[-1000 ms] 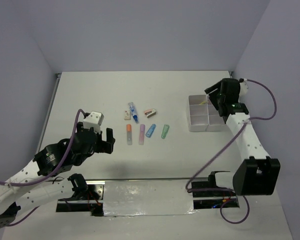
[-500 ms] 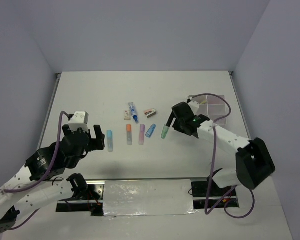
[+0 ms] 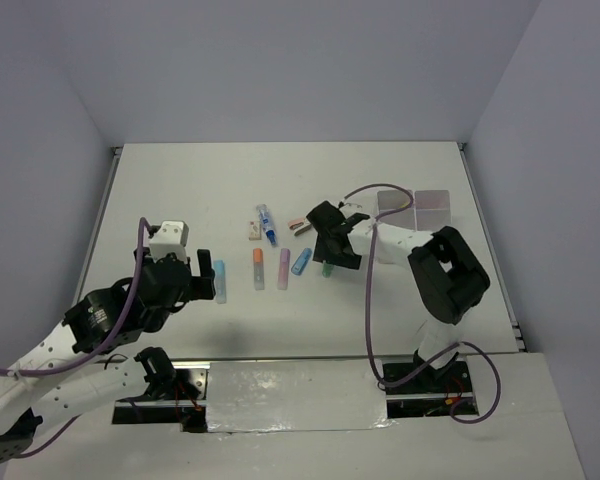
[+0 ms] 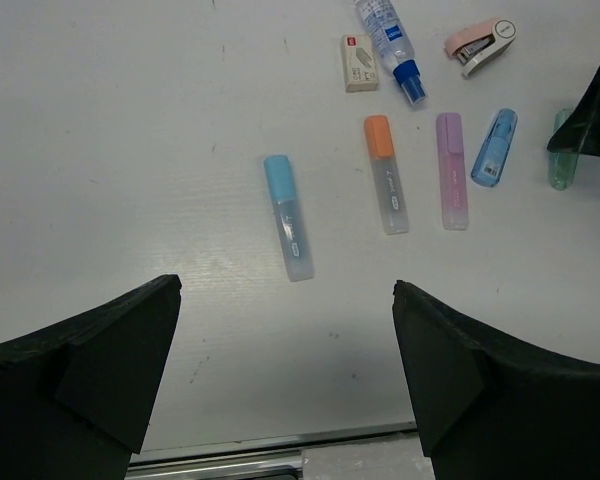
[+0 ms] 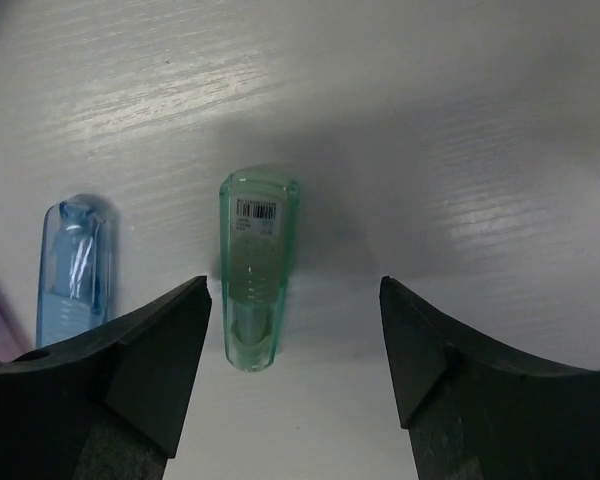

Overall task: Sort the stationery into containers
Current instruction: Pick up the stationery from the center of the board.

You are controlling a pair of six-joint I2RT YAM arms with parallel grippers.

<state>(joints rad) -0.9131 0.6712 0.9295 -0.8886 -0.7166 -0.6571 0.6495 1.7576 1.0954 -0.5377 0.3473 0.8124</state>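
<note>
The stationery lies in a loose row mid-table: a light-blue marker (image 3: 219,281) (image 4: 288,217), an orange marker (image 3: 258,268) (image 4: 386,173), a purple marker (image 3: 284,268) (image 4: 451,170), a short blue one (image 3: 301,261) (image 5: 72,272) and a green one (image 5: 257,265). Behind them are an eraser (image 4: 359,62), a blue-white tube (image 4: 390,36) and a pink stapler (image 4: 480,45). My right gripper (image 3: 332,250) (image 5: 295,290) is open, low over the green marker, whose near end lies between the fingers, closer to the left one, untouched. My left gripper (image 3: 198,283) (image 4: 285,290) hangs wide open, just short of the light-blue marker. The containers (image 3: 435,200) stand at the right.
The right arm's forearm and cable cross in front of the containers. Walls close the table at the back and both sides. A metal mounting strip (image 3: 290,395) runs along the near edge between the arm bases.
My right gripper has swung left from the containers to the green marker. The left arm drew back and the light-blue marker now lies in the open beside it.
</note>
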